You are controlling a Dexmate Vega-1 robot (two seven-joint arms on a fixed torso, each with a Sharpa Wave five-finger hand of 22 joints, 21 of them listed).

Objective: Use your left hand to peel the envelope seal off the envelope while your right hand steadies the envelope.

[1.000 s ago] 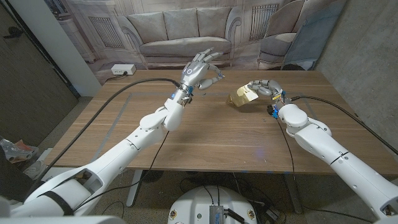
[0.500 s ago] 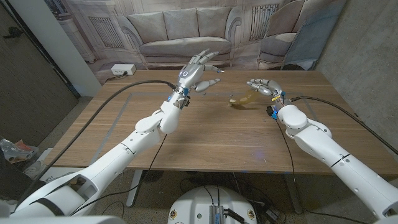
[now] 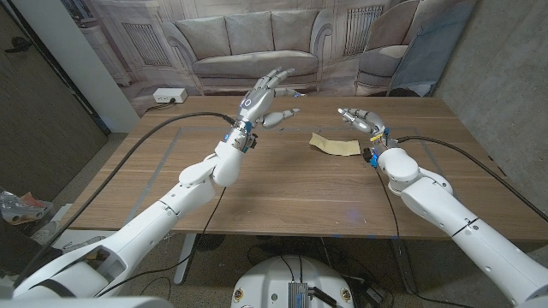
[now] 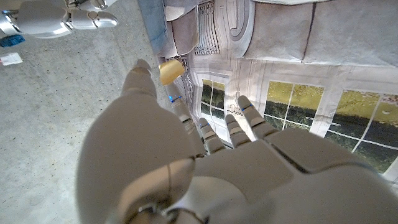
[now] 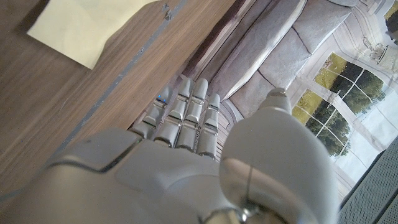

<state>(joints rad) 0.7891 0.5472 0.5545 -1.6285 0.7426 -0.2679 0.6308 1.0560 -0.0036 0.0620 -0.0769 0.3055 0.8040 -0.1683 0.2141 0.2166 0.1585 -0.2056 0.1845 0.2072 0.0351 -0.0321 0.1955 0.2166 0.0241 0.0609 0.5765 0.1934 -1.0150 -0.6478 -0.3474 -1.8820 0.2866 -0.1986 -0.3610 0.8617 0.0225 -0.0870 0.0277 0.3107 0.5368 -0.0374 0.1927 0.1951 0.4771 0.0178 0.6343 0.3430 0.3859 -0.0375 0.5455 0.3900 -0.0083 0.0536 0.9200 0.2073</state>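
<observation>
Envelope (image 3: pixel 335 144) flat on table (image 3: pixel 282 192): light, thin, likely slides; pin corner. Left hand (image 3: pixel 265 92) spread, empty; right hand (image 3: pixel 359 119) loosely curled, empty.

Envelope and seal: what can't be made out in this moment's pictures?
- Seal: head view shows the envelope lying on the table, too small to tell whether any seal is on it.
- Envelope: right wrist view cuts it off at the edge.
- Left hand: left wrist view shows its palm side; the back is hidden there.
- Right hand: right wrist view doesn't show its back.
</observation>
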